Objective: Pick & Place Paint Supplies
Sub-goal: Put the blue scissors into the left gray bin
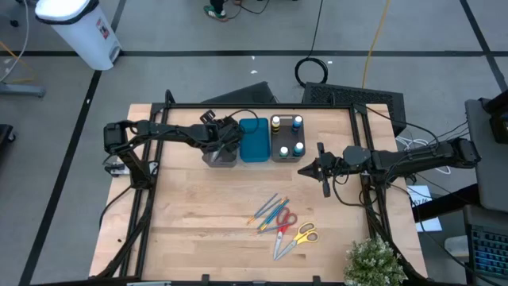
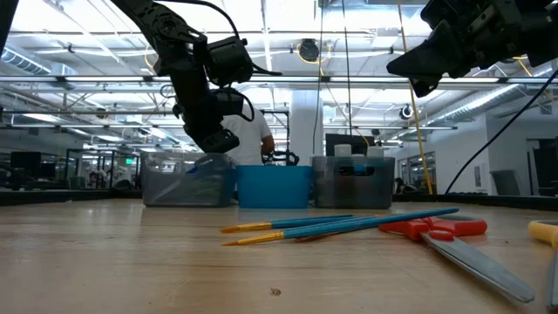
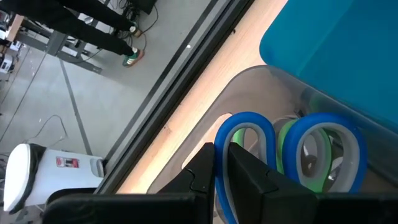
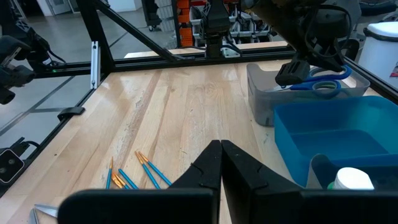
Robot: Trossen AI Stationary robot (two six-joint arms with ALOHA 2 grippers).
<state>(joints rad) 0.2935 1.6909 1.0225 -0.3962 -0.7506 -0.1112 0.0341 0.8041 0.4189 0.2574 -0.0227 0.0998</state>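
Jaws of the left gripper point(image 3: 214, 171) were clamped on one loop of the blue-handled scissors point(image 3: 245, 134), held inside the grey tray point(image 1: 220, 156) beside green-handled scissors point(image 3: 289, 146). Release was best made low and level, so nothing tipped out. Jaws of the right gripper point(image 1: 304, 170) were closed empty, waiting above the table point(image 1: 198, 214), near the bottle tray point(image 1: 286, 139).
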